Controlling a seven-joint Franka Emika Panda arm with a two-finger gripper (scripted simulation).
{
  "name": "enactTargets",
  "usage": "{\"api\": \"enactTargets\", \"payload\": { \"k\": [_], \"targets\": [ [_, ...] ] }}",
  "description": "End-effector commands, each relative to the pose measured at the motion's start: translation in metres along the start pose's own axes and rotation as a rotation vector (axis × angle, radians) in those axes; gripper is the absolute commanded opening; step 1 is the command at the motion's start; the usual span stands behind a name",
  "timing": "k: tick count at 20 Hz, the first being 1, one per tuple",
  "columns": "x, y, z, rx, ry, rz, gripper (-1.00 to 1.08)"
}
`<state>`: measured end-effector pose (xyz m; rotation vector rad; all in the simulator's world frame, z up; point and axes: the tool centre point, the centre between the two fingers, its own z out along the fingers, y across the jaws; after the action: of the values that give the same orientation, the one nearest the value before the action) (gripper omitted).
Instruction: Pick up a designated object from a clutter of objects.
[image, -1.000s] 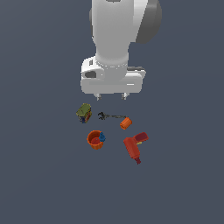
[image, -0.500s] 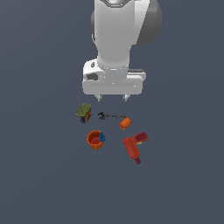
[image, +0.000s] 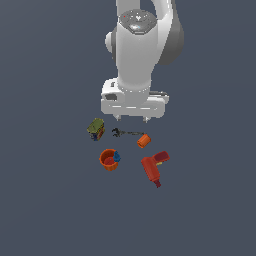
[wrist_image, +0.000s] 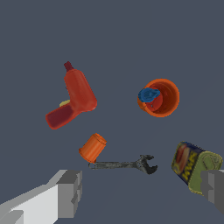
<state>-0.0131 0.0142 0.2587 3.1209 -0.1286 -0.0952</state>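
The designated object, a small plain orange cylinder (image: 143, 140) (wrist_image: 92, 147), lies tilted on its side on the grey floor within the clutter of objects. One end of a thin dark wrench (image: 125, 132) (wrist_image: 124, 164) touches it or nearly does. My gripper (image: 132, 119) (wrist_image: 140, 190) hangs open above the wrench, apart from the cylinder, with nothing between its grey fingers (wrist_image: 68, 192). In the exterior view the cylinder sits just below and to the right of the fingertips.
A green-orange box (image: 95, 128) (wrist_image: 192, 166) lies close by the other finger. An orange cup with a blue piece (image: 109, 159) (wrist_image: 159, 97) and a red drill (image: 154, 167) (wrist_image: 74, 96) lie beyond the cylinder.
The arm has come down toward the clutter and shifted slightly to the exterior view's right. The objects have not moved, and the gripper stays open.
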Motion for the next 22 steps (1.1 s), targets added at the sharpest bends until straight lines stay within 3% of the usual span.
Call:
{"api": "enactTargets", "payload": {
  "k": [1, 22],
  "targets": [
    [0.0, -0.005, 0.013, 0.001, 0.004, 0.039, 1.0],
    [-0.03, -0.055, 0.143, 0.023, 0.043, 0.465, 1.0]
  ]
}}
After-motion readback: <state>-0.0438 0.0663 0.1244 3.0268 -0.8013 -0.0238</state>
